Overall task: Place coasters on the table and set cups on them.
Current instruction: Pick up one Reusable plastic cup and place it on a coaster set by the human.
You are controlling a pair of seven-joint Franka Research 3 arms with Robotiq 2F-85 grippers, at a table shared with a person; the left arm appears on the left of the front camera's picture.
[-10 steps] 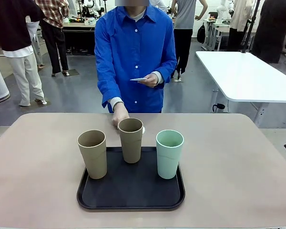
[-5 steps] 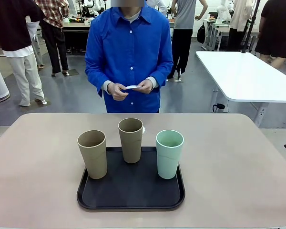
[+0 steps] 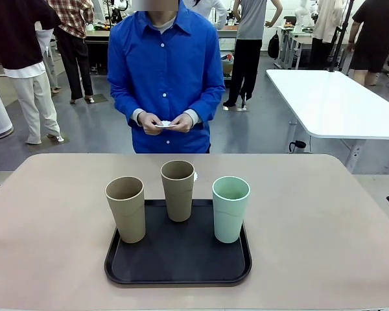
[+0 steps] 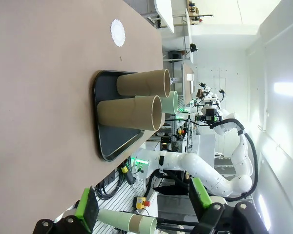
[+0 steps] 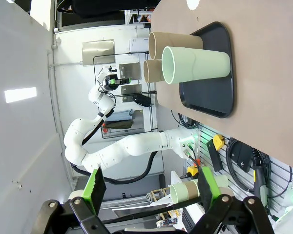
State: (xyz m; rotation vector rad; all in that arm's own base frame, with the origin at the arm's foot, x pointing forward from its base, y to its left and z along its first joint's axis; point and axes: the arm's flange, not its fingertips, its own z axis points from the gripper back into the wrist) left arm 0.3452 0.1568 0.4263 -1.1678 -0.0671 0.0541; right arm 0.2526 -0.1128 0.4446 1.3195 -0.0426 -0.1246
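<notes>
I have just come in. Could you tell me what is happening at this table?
The person at the far side holds small white paper, likely coasters, in both hands. One coaster already lies on the table beyond the black tray. The two tan cups and the mint green cup stand on the tray, none on a coaster yet. The left gripper and right gripper are open, empty and away from the cups.
</notes>
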